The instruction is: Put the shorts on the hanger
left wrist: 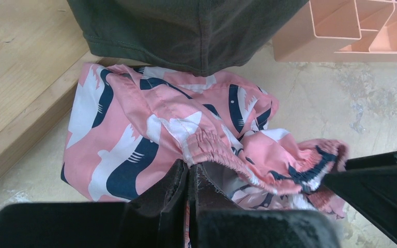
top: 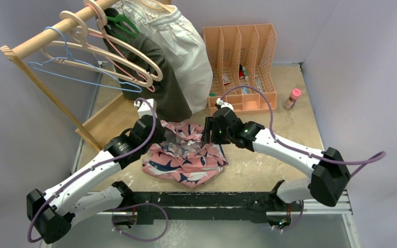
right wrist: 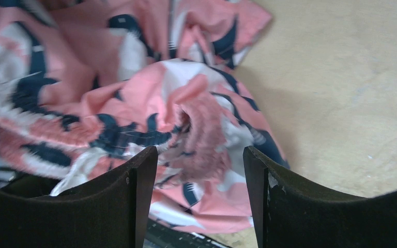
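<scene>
Top: shorts (top: 186, 157) crumpled on table (top: 289, 129), between left gripper (top: 160, 135) and right gripper (top: 208, 132); hanger (top: 82, 77) hangs on rack (top: 46, 33). Left wrist: jaws clamped tight on waistband. Right wrist: jaws parted, fabric bunch between them, not pinched.

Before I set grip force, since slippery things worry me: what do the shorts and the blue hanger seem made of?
The shorts: thin matte woven fabric, maybe cotton or polyester; it crumples softly, with a gathered elastic waistband. The hanger: slim light-blue wire, probably coated metal, smooth.
</scene>
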`<state>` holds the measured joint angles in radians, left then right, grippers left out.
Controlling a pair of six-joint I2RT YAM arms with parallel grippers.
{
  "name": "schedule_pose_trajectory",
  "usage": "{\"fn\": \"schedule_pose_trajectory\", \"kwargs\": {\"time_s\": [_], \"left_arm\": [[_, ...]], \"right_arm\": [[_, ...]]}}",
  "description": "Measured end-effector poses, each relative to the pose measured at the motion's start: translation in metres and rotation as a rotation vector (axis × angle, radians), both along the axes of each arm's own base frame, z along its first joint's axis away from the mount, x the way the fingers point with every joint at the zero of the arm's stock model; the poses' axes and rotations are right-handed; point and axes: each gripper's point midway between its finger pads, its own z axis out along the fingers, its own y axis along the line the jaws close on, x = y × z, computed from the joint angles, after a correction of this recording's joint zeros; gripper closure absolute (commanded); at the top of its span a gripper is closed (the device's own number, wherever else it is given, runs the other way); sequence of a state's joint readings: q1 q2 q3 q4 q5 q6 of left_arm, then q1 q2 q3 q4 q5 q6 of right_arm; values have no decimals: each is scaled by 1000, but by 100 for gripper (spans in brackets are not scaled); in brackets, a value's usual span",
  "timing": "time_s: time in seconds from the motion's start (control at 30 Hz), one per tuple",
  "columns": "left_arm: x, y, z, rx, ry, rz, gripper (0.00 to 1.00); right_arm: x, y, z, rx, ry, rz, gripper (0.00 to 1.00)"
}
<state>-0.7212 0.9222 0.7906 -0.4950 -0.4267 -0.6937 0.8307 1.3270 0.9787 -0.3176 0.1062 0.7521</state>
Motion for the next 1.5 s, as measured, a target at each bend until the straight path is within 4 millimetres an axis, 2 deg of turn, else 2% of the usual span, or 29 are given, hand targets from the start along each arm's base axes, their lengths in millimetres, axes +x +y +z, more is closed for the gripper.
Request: {"fn": "schedule_pose_trajectory", "kwargs": {"time_s": [0.1, 0.27, 0.57, 0.73, 0.83, 0.93, 0.97, 1.0, 1.1, 1.2, 1.3, 1.47, 1.5], "left_arm": [[0, 0, 0, -2, 0, 1, 100], [0, -1, 0, -4, 1, -2, 100], [-1, 0, 2, -8, -5, -2, 100], [-2, -1, 3, -15, -3, -9, 100], [-3, -4, 3, -24, 1, -22, 100], [-4, -5, 3, -27, 4, -28, 100], [-4, -5, 3, -28, 3, -29, 100], [-4, -5, 3, -29, 3, -29, 100], [-6, -4, 6, -34, -2, -29, 100], [-8, -5, 14, -59, -16, -39, 100], [-9, -11, 34, -118, -44, -54, 100], [-9, -24, 73, -239, -116, -94, 100], [-9, -26, 77, -252, -124, -100, 100]], "right_arm": [[3, -11, -19, -77, 28, -54, 37], [5, -24, -29, -143, 36, -101, 46], [12, -31, -40, -174, 32, -116, 53], [18, -32, -56, -169, 43, -82, 53], [20, -25, -71, -180, 64, -53, 65], [21, -24, -80, -211, 83, -42, 91], [21, -25, -79, -219, 81, -42, 97], [23, -26, -76, -226, 74, -46, 100], [31, -35, -54, -229, 22, -72, 100], [35, -50, -19, -217, -49, -106, 100], [33, -66, 35, -176, -139, -148, 100], [19, -91, 147, -28, -333, -207, 100], [16, -94, 161, -1, -358, -212, 100]]}}
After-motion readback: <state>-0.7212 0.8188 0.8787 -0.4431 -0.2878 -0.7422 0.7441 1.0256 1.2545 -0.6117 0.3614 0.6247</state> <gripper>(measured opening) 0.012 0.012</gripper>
